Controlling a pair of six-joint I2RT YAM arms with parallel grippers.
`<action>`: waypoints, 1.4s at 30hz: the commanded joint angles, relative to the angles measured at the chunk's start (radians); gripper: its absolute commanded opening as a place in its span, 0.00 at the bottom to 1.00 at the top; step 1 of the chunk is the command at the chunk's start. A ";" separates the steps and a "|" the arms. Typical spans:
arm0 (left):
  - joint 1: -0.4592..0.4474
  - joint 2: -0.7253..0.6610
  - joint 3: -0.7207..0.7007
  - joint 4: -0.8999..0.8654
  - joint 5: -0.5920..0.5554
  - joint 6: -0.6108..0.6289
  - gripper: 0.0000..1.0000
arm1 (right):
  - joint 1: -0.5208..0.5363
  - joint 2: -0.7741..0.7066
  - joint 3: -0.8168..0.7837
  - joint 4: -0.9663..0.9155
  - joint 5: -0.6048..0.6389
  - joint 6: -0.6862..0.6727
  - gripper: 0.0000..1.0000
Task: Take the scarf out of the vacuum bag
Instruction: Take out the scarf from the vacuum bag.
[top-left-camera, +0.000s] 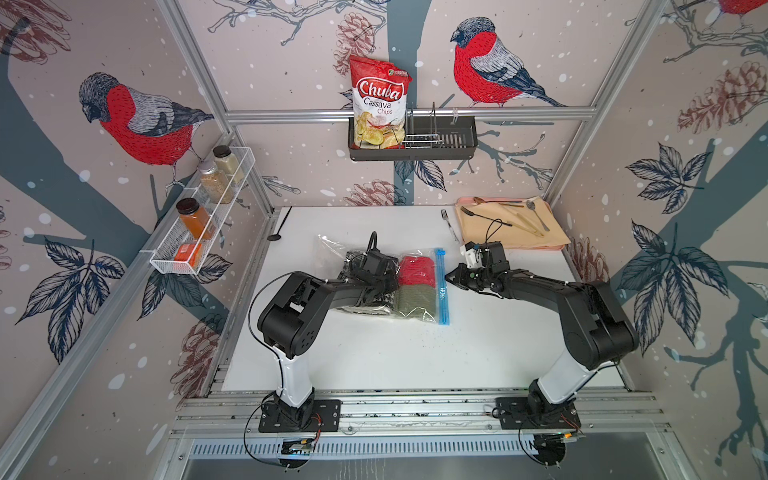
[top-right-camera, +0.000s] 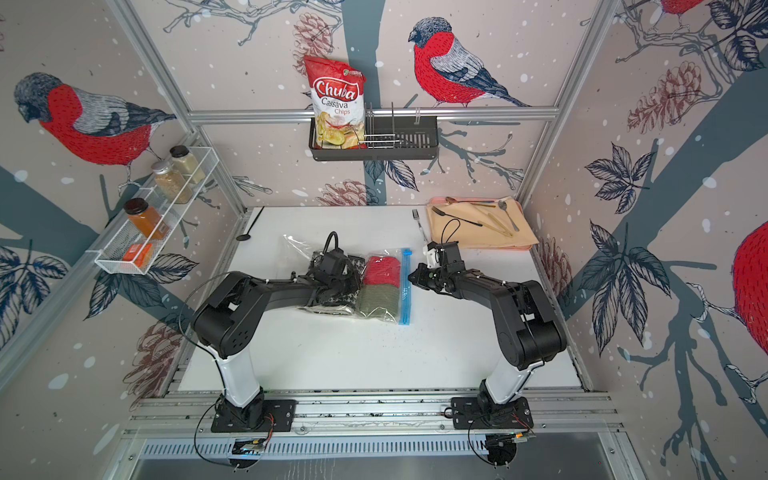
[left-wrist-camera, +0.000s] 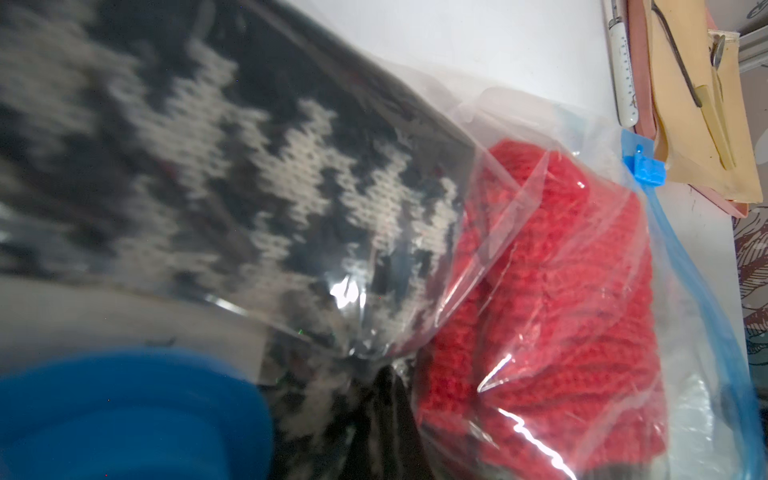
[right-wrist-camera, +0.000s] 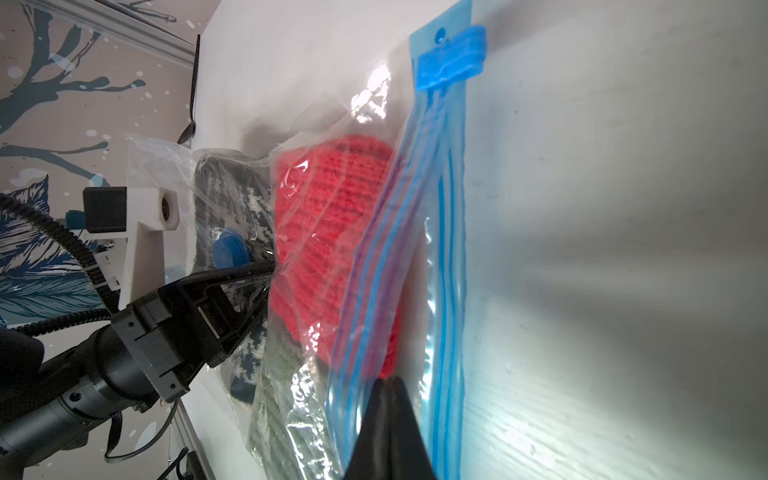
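The vacuum bag (top-left-camera: 332, 245) lies flat mid-table, its light-blue zip strip (top-left-camera: 441, 291) along the right edge and a blue slider clip (right-wrist-camera: 451, 58) at the far end. Inside, the black-and-white scarf (top-left-camera: 370, 305) fills the left part under the round blue valve (right-wrist-camera: 228, 249). A red knit piece (top-left-camera: 417, 270) and an olive one (top-left-camera: 413, 301) lie between the scarf and the zip. My left gripper (left-wrist-camera: 386, 374) rests on top, shut on a bunched pinch of film between scarf and red piece. My right gripper (right-wrist-camera: 388, 380) is shut and empty, hovering just right of the zip edge.
A pink tray (top-left-camera: 557, 245) with a beige cloth and cutlery sits at the back right, close behind my right wrist. A fork (top-left-camera: 449, 224) lies beside it. A black spoon (top-left-camera: 276, 237) lies at the back left edge. A spice rack (top-left-camera: 199, 232) and a wall basket (top-left-camera: 457, 141) hang above.
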 joint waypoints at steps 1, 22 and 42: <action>-0.005 0.021 -0.027 -0.207 -0.016 -0.011 0.00 | 0.006 0.012 0.006 0.014 -0.006 0.009 0.05; -0.005 -0.017 -0.070 -0.195 -0.018 0.002 0.00 | 0.002 0.109 -0.009 0.217 -0.122 0.156 0.47; -0.005 -0.002 -0.071 -0.184 0.003 0.012 0.00 | 0.075 0.278 0.075 0.387 -0.117 0.282 0.59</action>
